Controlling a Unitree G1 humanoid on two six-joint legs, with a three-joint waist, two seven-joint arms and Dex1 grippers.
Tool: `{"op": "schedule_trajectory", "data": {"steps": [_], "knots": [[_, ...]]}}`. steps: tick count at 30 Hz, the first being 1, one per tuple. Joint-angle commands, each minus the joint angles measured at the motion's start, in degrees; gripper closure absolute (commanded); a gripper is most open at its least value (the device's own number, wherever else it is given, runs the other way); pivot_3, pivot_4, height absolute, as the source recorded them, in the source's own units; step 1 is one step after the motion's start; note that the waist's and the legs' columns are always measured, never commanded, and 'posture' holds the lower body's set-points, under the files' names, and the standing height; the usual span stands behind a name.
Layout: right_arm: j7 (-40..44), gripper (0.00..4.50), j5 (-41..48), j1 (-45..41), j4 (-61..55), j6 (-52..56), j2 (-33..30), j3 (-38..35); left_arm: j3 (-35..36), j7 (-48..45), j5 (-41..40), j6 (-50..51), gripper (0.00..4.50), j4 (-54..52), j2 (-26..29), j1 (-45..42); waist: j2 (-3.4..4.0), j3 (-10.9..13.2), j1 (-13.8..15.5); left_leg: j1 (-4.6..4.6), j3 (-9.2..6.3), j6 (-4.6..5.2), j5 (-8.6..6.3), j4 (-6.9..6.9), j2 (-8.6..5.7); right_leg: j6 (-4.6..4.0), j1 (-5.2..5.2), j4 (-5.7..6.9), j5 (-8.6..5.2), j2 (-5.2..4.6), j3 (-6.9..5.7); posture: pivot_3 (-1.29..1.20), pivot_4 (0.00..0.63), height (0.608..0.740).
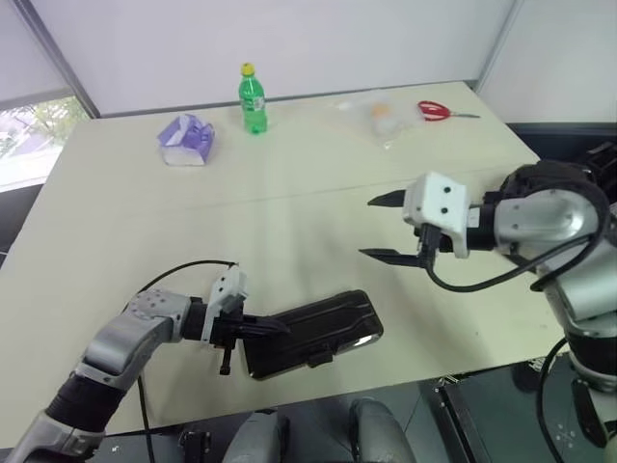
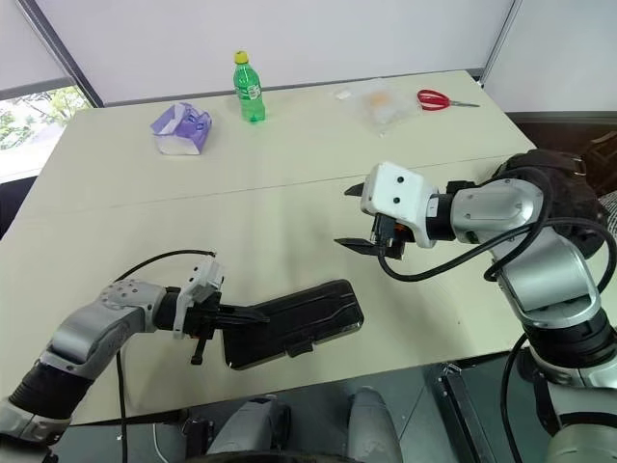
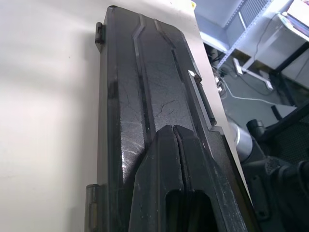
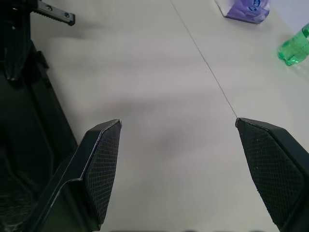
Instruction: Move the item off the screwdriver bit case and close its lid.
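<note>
Dark, glossy plastic is what I see at the lower centre of the left eye view: the screwdriver bit case [image 1: 310, 335] lies flat on the pale table [image 1: 289, 193], its lid [image 3: 145, 96] down over the tray, ribbed with raised angular lines and carrying a small latch tab on its near long side. Nothing sits on top of it. My left gripper [image 1: 275, 328] rests on the case's left end with its two black fingers pressed together, tips on the lid surface. The case lies close to the table's near edge, one long side running almost along it.

My right gripper [image 1: 386, 230] hangs at centre right of the frame, above the table and well apart from the case, fingers spread wide with nothing between them. Bare tabletop stretches between the two arms and up through the middle. Along the far edge sit a purple packet [image 1: 187, 140], a green bottle [image 1: 253, 99], a clear bag [image 1: 384, 118] and red scissors [image 1: 439, 111].
</note>
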Motion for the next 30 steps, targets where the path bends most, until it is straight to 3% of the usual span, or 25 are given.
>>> {"op": "schedule_trajectory", "data": {"steps": [1, 7, 10, 16, 30], "knots": [[-1.1, 0.58, 3.5, 0.3, -2.0, 1.6, 0.9, -1.7, 1.4, 2.3, 0.7, 4.0, 4.50, 2.5, 0.8, 0.0, 0.00, 0.0, 0.0, 0.00, 0.00, 0.00, 0.00, 0.00, 0.00, 0.00, -0.01, 0.01, 0.00, 0.01, 0.00, 0.00, 0.150, 0.740], [-1.7, 0.58, 12.1, 3.1, -2.9, 6.5, 4.6, -2.1, 7.3, 4.1, -7.9, 13.3, 4.50, -0.1, -0.4, -7.8, -0.10, 0.1, 0.1, -0.16, -0.09, -0.02, 0.02, 0.10, 0.00, 0.01, -0.14, 0.10, 0.01, 0.02, -0.03, 0.00, 0.150, 0.740], [-1.7, 1.39, 14.2, 5.0, -3.3, 7.3, 5.3, -1.0, 7.7, 4.4, -8.5, 15.1, 4.50, 1.1, -1.3, -12.1, -0.10, 0.1, 0.1, -0.20, -0.07, -0.28, 0.16, 0.10, -0.02, 0.01, -0.15, 0.03, 0.01, 0.00, -0.03, 0.00, 0.150, 0.740], [-2.3, 4.48, 16.1, 9.3, -5.1, 7.7, 6.0, 3.4, 4.3, 3.0, -4.6, 14.0, 4.50, 7.5, -3.5, -18.7, -0.12, 0.1, -0.1, -0.25, -0.03, -0.28, 0.16, 0.06, -0.04, 0.02, -0.20, -0.06, 0.01, 0.00, -0.03, 0.00, 0.150, 0.740], [-4.9, 4.48, 12.8, 20.5, -11.2, 6.2, 3.5, 15.2, -3.0, 0.5, 4.9, 6.9, 4.50, 15.1, -8.9, -20.0, -0.20, 0.1, 0.0, -0.30, -0.01, -0.28, 0.16, 0.10, -0.05, 0.02, -0.23, -0.06, 0.01, 0.00, -0.04, 0.00, 0.150, 0.740]]}}
